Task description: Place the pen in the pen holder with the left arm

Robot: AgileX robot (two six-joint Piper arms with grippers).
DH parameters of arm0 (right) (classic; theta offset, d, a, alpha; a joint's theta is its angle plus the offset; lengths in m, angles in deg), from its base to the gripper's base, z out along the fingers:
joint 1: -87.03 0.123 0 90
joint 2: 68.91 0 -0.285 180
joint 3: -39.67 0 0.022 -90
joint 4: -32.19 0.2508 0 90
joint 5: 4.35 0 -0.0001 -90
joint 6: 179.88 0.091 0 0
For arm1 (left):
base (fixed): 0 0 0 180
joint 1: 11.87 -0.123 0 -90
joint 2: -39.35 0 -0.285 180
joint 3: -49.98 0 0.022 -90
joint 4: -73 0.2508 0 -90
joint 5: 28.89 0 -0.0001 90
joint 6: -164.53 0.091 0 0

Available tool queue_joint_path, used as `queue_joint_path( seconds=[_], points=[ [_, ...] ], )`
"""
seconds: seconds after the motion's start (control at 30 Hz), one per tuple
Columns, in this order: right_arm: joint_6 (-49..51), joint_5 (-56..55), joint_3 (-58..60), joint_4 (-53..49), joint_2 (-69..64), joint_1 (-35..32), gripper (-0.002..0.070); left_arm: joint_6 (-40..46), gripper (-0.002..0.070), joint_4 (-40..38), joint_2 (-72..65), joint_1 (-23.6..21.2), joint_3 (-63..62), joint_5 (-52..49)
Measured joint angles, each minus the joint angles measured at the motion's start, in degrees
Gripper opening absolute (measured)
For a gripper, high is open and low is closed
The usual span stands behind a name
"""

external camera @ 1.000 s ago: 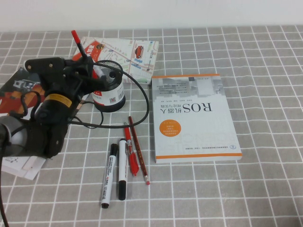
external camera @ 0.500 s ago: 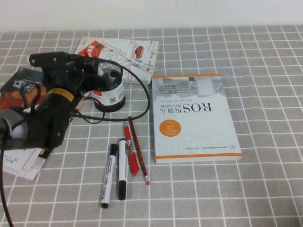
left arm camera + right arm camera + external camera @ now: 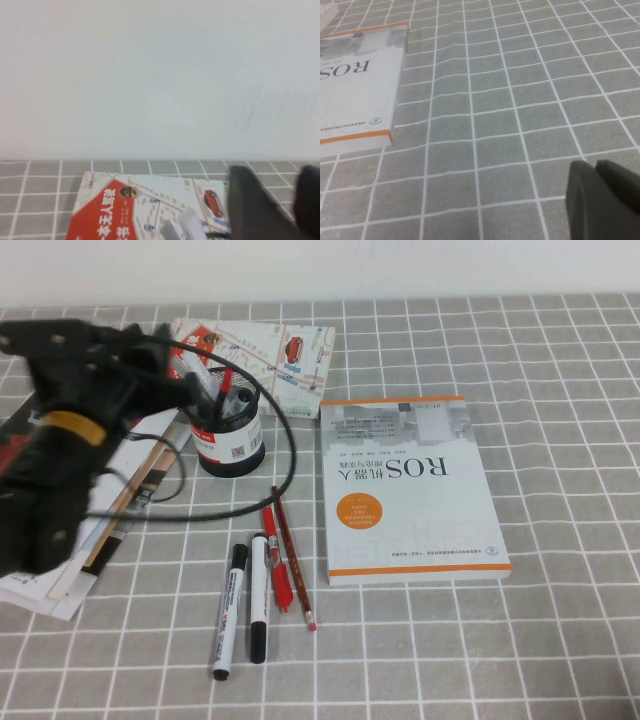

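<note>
The pen (image 3: 224, 390), red-tipped with a black middle, stands tilted inside the black mesh pen holder (image 3: 232, 440), which has a red-and-white QR label. My left gripper (image 3: 193, 387) hovers just left of the holder's rim, apart from the pen. In the left wrist view, the left gripper (image 3: 274, 182) is open, with bare table showing between its dark fingers (image 3: 247, 205). My right gripper (image 3: 602, 200) is shut and empty, low over bare tablecloth; it is out of the high view.
A ROS book (image 3: 410, 485) lies right of centre. Two white markers (image 3: 245, 605), an all-red pen (image 3: 277, 562) and a red pencil (image 3: 292, 558) lie in front of the holder. A map leaflet (image 3: 285, 352) lies behind it, and booklets (image 3: 95, 525) lie at the left.
One second ago my left gripper held the pen above the holder. Now the pen stands in the holder, and the left arm has drawn back to the left and risen.
</note>
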Motion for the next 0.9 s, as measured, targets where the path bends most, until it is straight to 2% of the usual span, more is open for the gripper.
queue_joint_path(
  seconds=[0.1, 0.2, 0.4, 0.7, 0.9],
  points=[
    [0.0, 0.0, 0.0, 0.0, 0.0, 0.0, -0.0015, 0.2, 0.0068, 0.1, 9.1, 0.0, 3.1, -7.2],
    [0.0, 0.0, 0.0, 0.0, 0.0, 0.0, -0.0015, 0.2, 0.002, 1.2, 18.0, 0.0, 5.7, -17.5],
    [0.0, 0.0, 0.0, 0.0, 0.0, 0.0, -0.0015, -0.1, 0.0001, 1.8, 36.0, 0.0, 10.6, -33.6],
    [0.0, 0.0, 0.0, 0.0, 0.0, 0.0, -0.0015, -4.7, 0.0, 1.9, 62.1, 0.0, 22.5, -43.7],
    [0.0, 0.0, 0.0, 0.0, 0.0, 0.0, -0.0015, -5.3, 0.0, 2.0, 71.2, 0.0, 27.1, -51.9]
  ],
)
